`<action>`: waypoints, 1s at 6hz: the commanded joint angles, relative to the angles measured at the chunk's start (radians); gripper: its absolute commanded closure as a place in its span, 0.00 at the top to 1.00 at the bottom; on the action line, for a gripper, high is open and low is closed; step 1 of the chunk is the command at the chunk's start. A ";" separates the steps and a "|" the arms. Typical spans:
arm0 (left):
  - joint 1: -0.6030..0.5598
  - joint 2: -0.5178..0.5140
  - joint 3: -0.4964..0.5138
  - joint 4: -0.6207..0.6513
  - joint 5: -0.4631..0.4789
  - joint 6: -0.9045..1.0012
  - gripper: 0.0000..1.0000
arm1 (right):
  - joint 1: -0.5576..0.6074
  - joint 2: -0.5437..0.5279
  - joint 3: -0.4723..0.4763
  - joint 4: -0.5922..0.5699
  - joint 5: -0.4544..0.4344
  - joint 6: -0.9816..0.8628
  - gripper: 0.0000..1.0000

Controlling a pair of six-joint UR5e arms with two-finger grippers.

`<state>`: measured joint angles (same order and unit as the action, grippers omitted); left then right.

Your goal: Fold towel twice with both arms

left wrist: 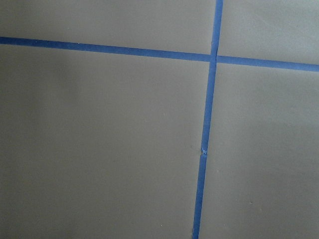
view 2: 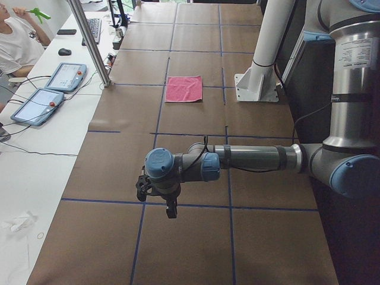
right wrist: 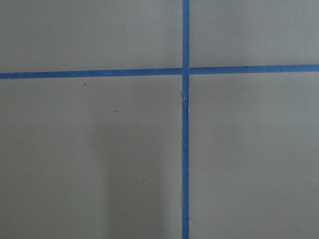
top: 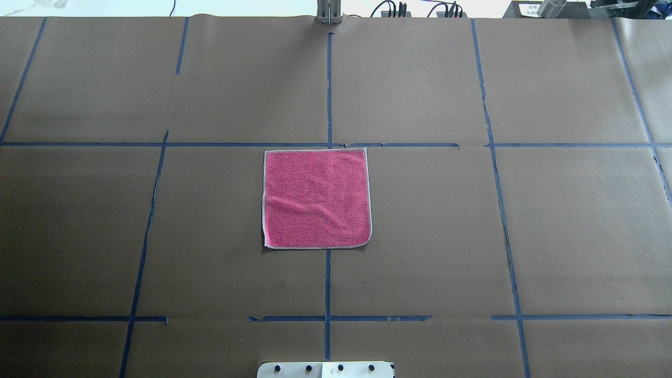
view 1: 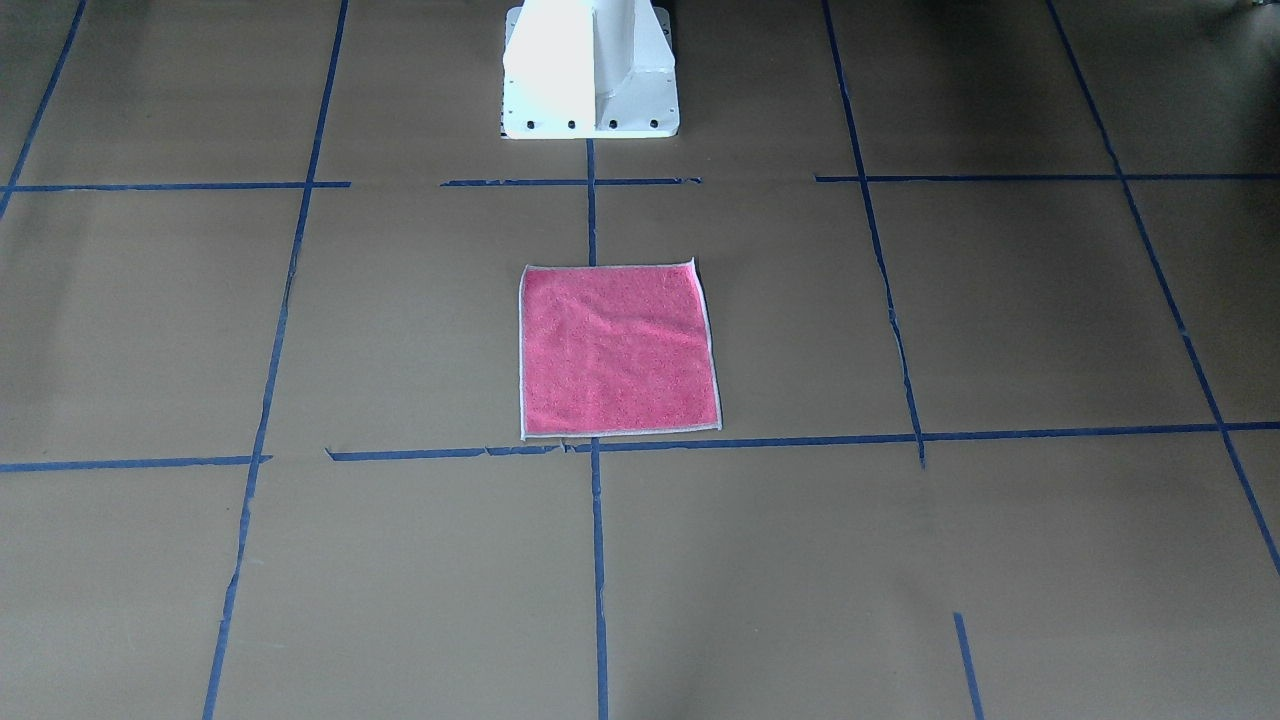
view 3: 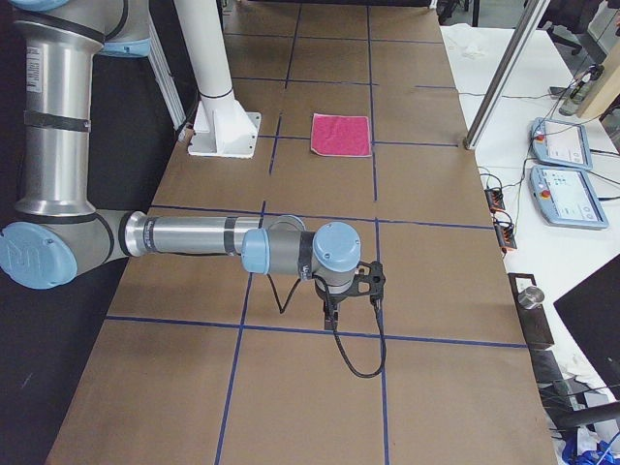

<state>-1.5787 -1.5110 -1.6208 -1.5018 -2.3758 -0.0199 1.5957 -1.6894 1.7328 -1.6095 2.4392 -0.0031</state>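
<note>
- Left arm (view 2: 249, 157) is stretched low over the table (top: 105, 236) at the robot's left end, well apart from the towel. The left gripper (view 2: 170, 208) points down at bare brown paper. Its wrist view shows only paper and a crossing of blue tape lines (left wrist: 209, 57), no cloth
- The left gripper's jaws are parted; it shows only in the side view; nothing is seen held in it
- Towel (top: 316, 198) lies in the middle of the table, straight out from the white pedestal (view 1: 590, 70), spread in a single layer with the pink face up. Its far edge runs just beside a cross tape line and it straddles the centre line. A shallow ripple crosses it and no corner is lifted
- Right arm (view 3: 194, 235) mirrors the left at the other end, also well apart from the towel. The right gripper (view 3: 330, 306) hangs over bare paper, and its jaws are parted too
- Judgement: nothing of the task is done. Both folds are left, and before either one the two arms must come in to the towel's corners
</note>
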 commanded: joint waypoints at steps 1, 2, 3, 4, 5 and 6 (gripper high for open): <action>0.002 -0.003 -0.011 -0.002 -0.002 0.000 1.00 | 0.000 0.002 0.005 0.002 0.000 0.002 1.00; 0.012 -0.029 -0.027 -0.009 -0.006 -0.006 1.00 | 0.000 0.011 0.007 0.000 -0.002 0.002 1.00; 0.076 -0.066 -0.049 -0.008 -0.008 -0.009 1.00 | -0.005 0.014 0.011 0.002 -0.003 0.002 1.00; 0.148 -0.115 -0.094 -0.012 -0.010 -0.134 1.00 | -0.010 0.023 0.011 0.002 -0.005 0.002 1.00; 0.261 -0.121 -0.188 -0.014 -0.002 -0.308 1.00 | -0.017 0.037 0.011 0.002 -0.005 0.000 1.00; 0.360 -0.164 -0.259 -0.012 0.001 -0.463 1.00 | -0.019 0.090 0.013 -0.001 0.001 0.003 1.00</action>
<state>-1.3176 -1.6402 -1.8066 -1.5144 -2.3784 -0.3293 1.5803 -1.6403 1.7446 -1.6084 2.4362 -0.0018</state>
